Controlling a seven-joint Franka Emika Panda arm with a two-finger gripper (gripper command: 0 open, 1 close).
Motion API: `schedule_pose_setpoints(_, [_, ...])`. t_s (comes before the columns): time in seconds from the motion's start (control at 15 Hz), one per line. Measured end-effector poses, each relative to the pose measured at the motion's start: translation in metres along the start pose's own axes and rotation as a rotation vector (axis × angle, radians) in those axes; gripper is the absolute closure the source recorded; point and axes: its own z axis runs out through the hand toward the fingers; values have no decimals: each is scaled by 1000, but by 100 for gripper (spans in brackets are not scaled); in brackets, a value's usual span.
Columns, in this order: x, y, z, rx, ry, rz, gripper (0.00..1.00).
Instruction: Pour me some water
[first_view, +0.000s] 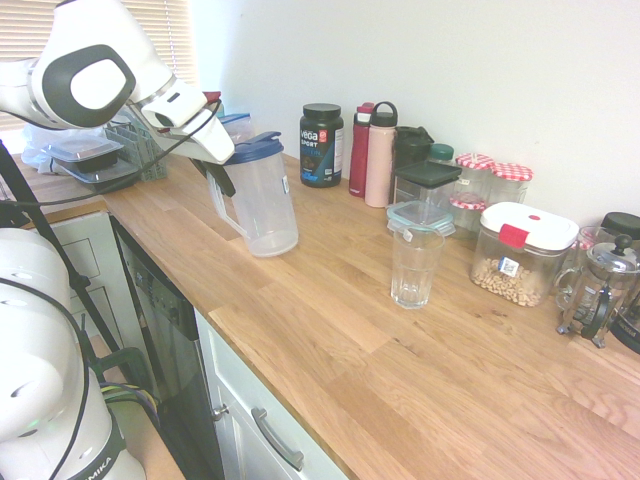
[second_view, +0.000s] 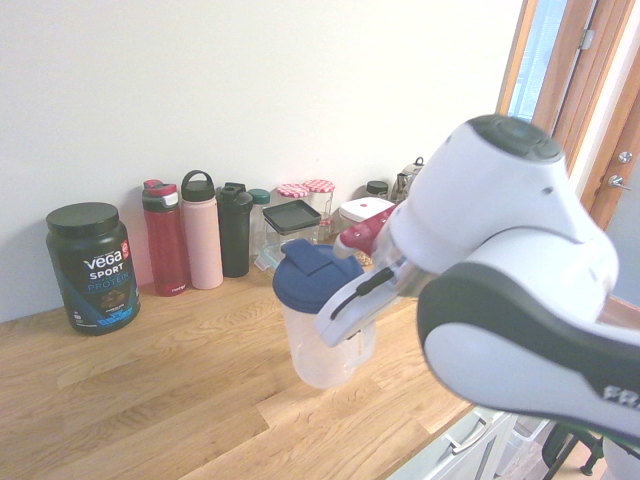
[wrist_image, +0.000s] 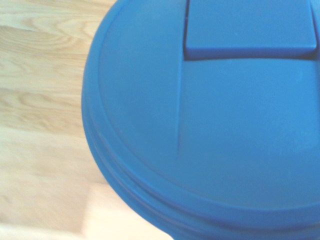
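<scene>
1. The gripper (first_view: 215, 170) is set at the handle side of the pitcher (first_view: 262, 200); it is clenched there.
2. The pitcher is seen tilted on the counter (first_view: 330, 330), well apart from the glass (first_view: 416, 265). It looks nearly empty, so it is judged light, stiff and slick; the handle is the hold.
3. Counted: one pitcher, one glass, three bottles (first_view: 381, 155).
</scene>
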Motion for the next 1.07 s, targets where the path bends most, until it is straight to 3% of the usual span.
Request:
schedule_pose_setpoints(0.2, [3, -40, 1, 43, -33, 14, 100])
schedule_pose_setpoints(0.4, [9, -63, 23, 26, -102, 61, 100])
schedule_pose_setpoints(0.67, [38, -81, 53, 47, -167, 136, 100])
schedule_pose_setpoints(0.93, [42, -86, 58, 52, -179, 131, 100])
schedule_pose_setpoints(1.0, [40, -88, 58, 46, -172, 124, 0])
schedule_pose_setpoints(1.07, [39, -90, 58, 38, -164, 123, 0])
